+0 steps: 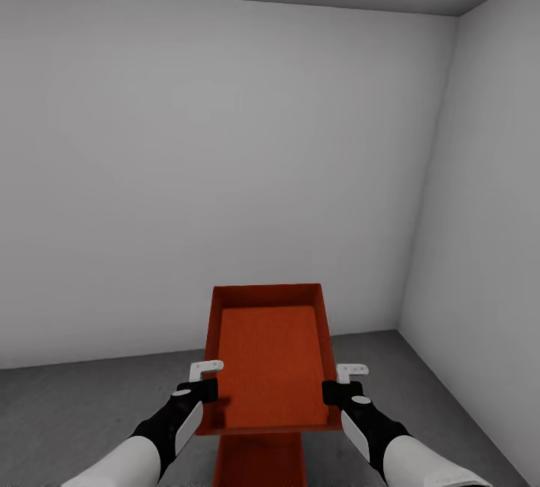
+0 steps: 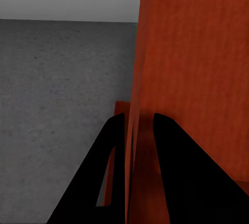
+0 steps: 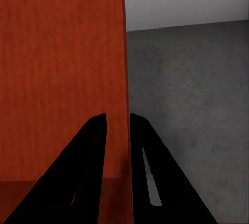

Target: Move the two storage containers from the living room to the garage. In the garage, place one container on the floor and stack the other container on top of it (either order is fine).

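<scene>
I hold one orange-red storage container (image 1: 270, 356) in the air in front of me, tilted with its ribbed inside facing me. My left gripper (image 1: 207, 389) is shut on its left wall (image 2: 136, 79), one finger on each side. On its right wall (image 3: 126, 68) my right gripper (image 1: 334, 391) is shut in the same way. Straight below the held bin, part of a second orange-red container (image 1: 255, 461) shows low down. The dark grey garage floor (image 1: 82, 404) lies beneath both.
Plain white walls (image 1: 225, 172) close off the front and the right side (image 1: 487, 247), meeting in a corner at the right. Bare mottled floor (image 2: 57, 94) lies left of the bin, and more bare floor (image 3: 192, 89) lies to its right.
</scene>
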